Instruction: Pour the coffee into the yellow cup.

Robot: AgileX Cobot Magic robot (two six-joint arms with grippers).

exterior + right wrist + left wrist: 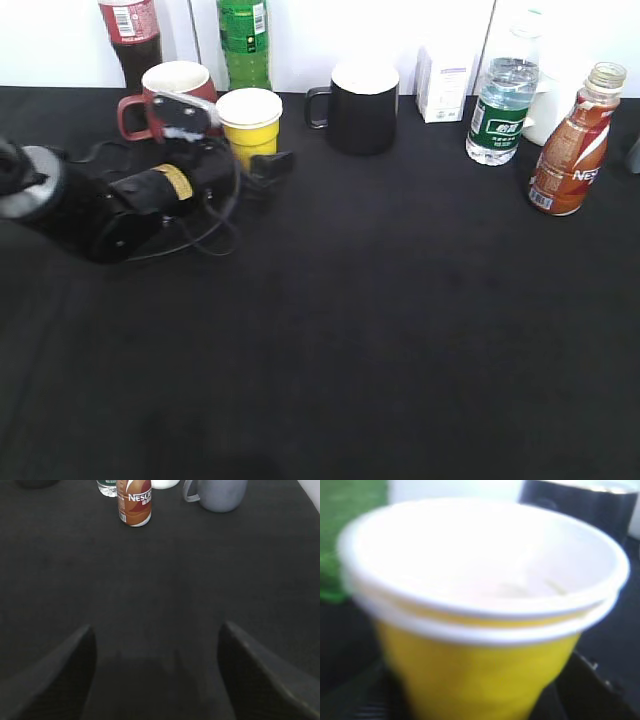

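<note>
The table is covered in matte black cloth; a white wall stands behind its far edge.

Exterior view, far row, left to right: a cola bottle, a maroon mug, a green bottle, the yellow cup, a black mug, a small white carton, a water bottle, and the coffee at the far right, upright and uncapped.

My left claw lies low on the table at the far left, its tip at the base of the yellow cup. I cannot tell from any view whether it is wide, narrow or gripping the cup.

The left wrist view alone shows the cup's inside: white, under a doubled white rim and a yellow wall. A dark finger shows at the lower right.

The right wrist view alone shows a grey mug right of the coffee, and my right claw set wide over bare cloth, well short of the bottle.

The coffee bottle carries an orange-brown and white label.
</note>
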